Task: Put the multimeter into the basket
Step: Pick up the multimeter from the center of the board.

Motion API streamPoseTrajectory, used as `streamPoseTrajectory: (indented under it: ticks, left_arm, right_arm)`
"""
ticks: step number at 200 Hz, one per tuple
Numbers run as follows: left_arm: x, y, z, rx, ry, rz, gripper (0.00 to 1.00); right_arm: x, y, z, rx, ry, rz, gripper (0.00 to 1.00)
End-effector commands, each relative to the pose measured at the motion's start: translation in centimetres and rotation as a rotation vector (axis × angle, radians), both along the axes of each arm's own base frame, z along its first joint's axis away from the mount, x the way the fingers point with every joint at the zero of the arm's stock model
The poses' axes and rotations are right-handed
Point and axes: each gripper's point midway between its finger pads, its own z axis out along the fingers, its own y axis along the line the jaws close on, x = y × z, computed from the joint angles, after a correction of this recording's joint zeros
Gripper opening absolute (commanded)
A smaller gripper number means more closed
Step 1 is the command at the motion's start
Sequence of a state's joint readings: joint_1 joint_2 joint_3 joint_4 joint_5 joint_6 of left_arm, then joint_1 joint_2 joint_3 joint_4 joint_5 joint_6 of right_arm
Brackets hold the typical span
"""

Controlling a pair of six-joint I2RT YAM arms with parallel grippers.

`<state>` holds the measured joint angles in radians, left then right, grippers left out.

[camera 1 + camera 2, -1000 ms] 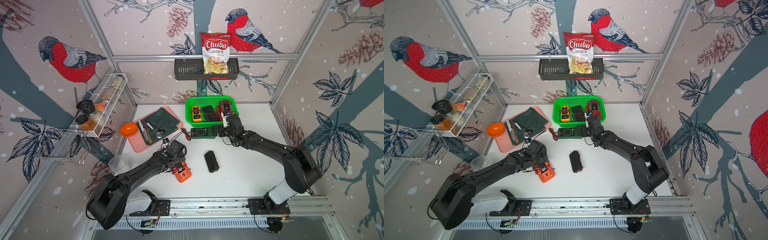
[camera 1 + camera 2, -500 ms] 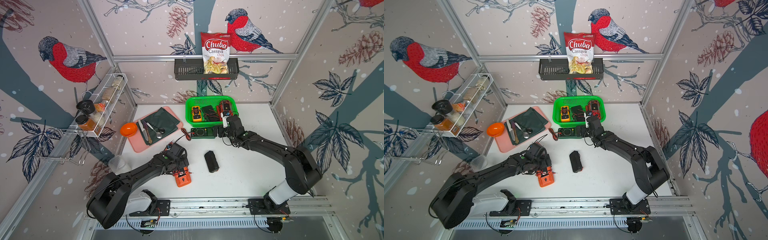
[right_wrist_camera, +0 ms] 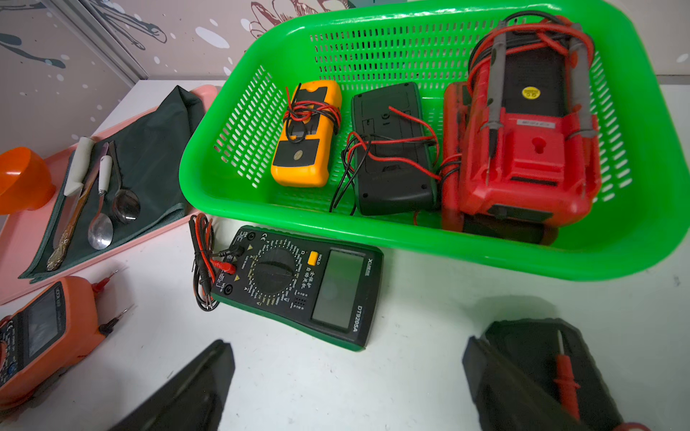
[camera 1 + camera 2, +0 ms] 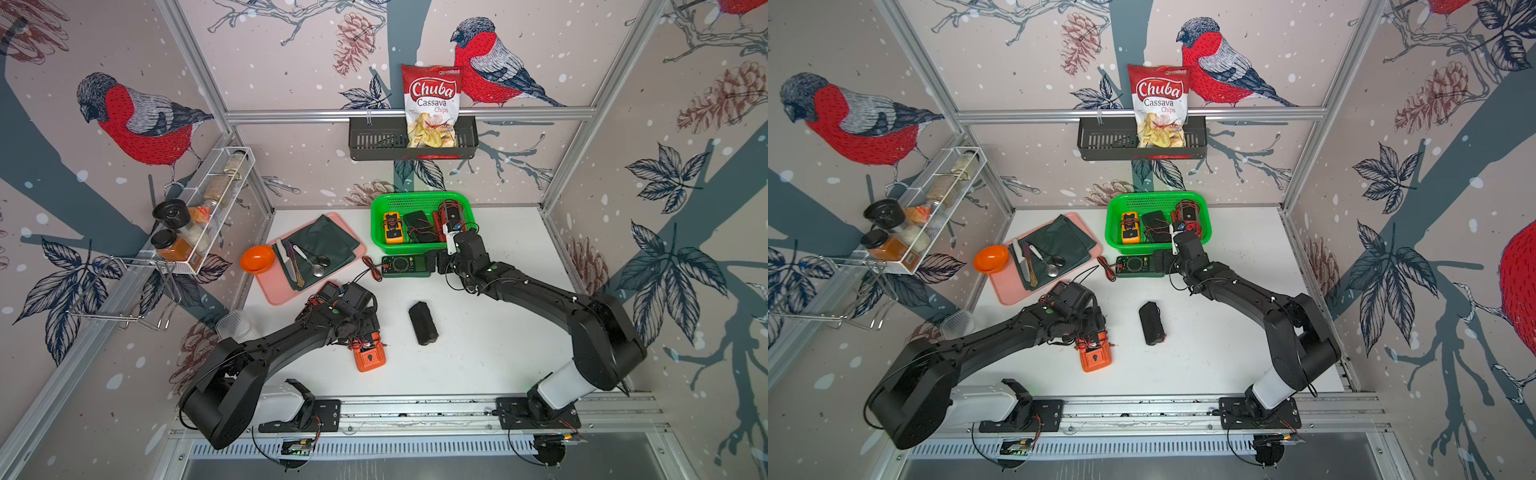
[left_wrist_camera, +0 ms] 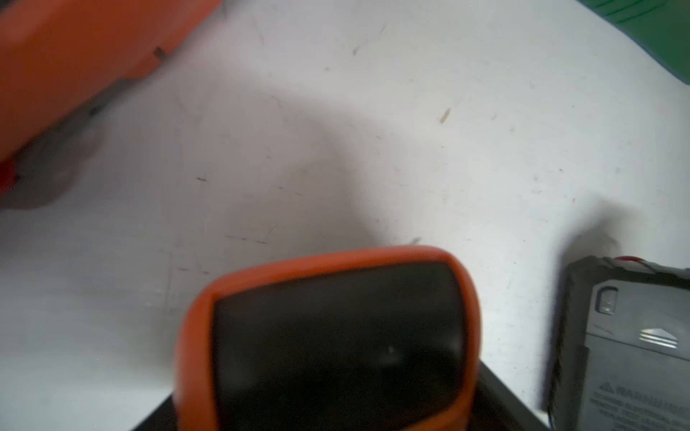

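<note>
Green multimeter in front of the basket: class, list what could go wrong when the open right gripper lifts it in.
Loose leads on the green multimeter may trail and snag the basket rim.
The right gripper stands open near its display end; an end grip might let it tip.
A yellow meter, a black meter and a red meter already crowd the basket; it may land atop them.

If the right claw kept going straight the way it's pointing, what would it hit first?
Most likely the dark green multimeter on the table, right ahead of the open right claw; the green basket lies beyond it.
</note>
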<state>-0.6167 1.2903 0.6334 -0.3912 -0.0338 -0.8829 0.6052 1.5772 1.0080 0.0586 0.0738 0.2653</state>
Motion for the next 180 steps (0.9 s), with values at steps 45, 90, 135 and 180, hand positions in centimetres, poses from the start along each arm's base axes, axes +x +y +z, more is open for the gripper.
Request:
streamPoseTrajectory:
  ticks: [45,90,135,180]
  left_arm:
    - [5.0,-2.8,7.2,-0.021,-0.216,-0.111,0.00]
    - [8.7,-4.3,11.1,0.016,-0.333,-0.154,0.00]
    - [13.0,-6.7,14.6,-0.031,-0.426,-0.189,0.00]
    - [16.3,-8.4,16.3,-0.178,-0.439,-0.229,0.00]
  right_arm:
    - [-0.7,-1.6,1.6,0.037,-0.040,-0.066,1.00]
    - [-3.5,0.0,3.5,0.198,-0.048,0.084,1.00]
    - [-8.3,2.9,6.4,0.428,-0.109,0.346,0.94]
    - [-12.2,5.3,6.7,0.535,-0.110,0.531,0.92]
